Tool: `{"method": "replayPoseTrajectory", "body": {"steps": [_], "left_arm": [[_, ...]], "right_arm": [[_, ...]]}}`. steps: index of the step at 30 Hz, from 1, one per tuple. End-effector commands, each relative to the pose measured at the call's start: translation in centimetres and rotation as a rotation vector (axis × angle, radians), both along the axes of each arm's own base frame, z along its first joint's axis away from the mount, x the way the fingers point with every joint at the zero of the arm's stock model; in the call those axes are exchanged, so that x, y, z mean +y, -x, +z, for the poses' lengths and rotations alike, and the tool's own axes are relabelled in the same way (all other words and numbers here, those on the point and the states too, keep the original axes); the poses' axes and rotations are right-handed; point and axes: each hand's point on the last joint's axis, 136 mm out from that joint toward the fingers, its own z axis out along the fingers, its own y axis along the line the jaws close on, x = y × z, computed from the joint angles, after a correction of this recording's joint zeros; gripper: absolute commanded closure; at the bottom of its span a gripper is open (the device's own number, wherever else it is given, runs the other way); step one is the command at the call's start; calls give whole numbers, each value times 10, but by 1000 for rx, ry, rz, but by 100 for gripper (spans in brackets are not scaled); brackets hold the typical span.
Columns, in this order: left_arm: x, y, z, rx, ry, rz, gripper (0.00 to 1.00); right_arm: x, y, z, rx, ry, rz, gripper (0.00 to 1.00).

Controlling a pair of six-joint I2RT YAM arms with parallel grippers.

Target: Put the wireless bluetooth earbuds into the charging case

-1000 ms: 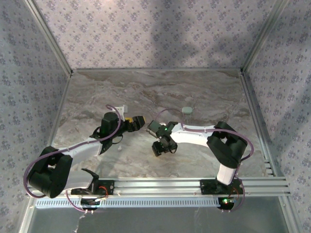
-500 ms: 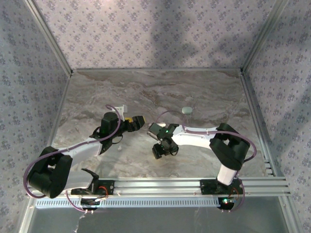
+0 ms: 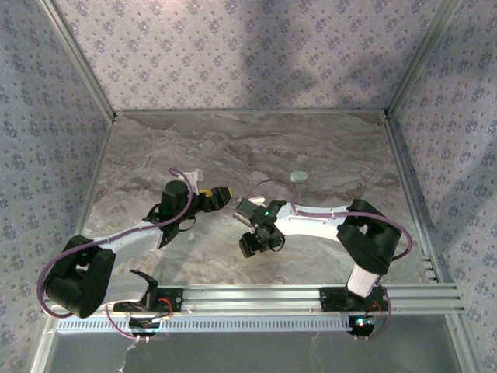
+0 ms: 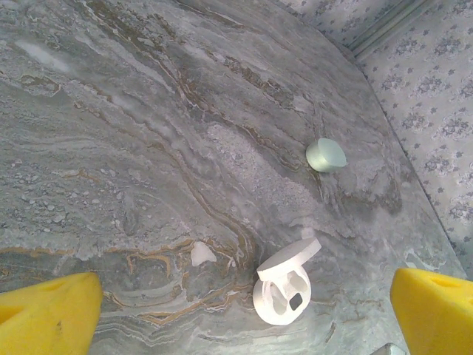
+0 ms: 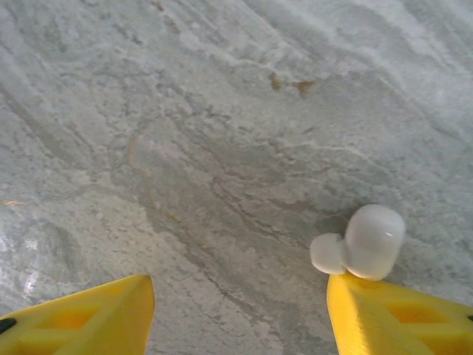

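Note:
In the left wrist view the white charging case point(image 4: 284, 287) lies on the marble with its lid open and both wells showing. A tiny whitish patch of the marble shows just left of it. My left gripper point(image 4: 244, 287) is open, its yellow fingers point(image 4: 46, 314) wide apart and nearer the camera than the case. In the right wrist view a white earbud point(image 5: 366, 242) lies on the table, touching the tip of one yellow finger point(image 5: 403, 314). My right gripper point(image 5: 240, 285) is open and holds nothing. From above, the left gripper point(image 3: 220, 193) and right gripper point(image 3: 248, 245) sit close together mid-table.
A pale green oval pebble point(image 4: 325, 155) lies farther back on the marble, also visible from above as the pebble point(image 3: 299, 177). A tiny white bit point(image 3: 189, 238) lies near the left forearm. Patterned walls enclose the table point(image 3: 342, 140) on three sides.
My right gripper has shifted a little toward the near left. The left arm has barely moved.

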Motion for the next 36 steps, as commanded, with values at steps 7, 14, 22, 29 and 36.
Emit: {"method": "replayPoseTrajectory", "body": {"steps": [7, 14, 22, 29, 36], "left_arm": [[-3, 1, 14, -33, 34, -9, 0], [-22, 16, 24, -109, -30, -66, 0], [-62, 53, 52, -290, -98, -229, 0], [-58, 56, 54, -325, -148, -201, 0], [-58, 54, 51, -315, -158, -197, 0]], "right_arm": [[-11, -5, 35, -65, -49, -49, 35], [-41, -27, 46, -96, -156, -188, 43], [-61, -38, 35, 10, -309, -244, 48], [-53, -38, 26, 53, -345, -240, 56], [-45, -39, 14, 79, -337, -233, 62]]}}
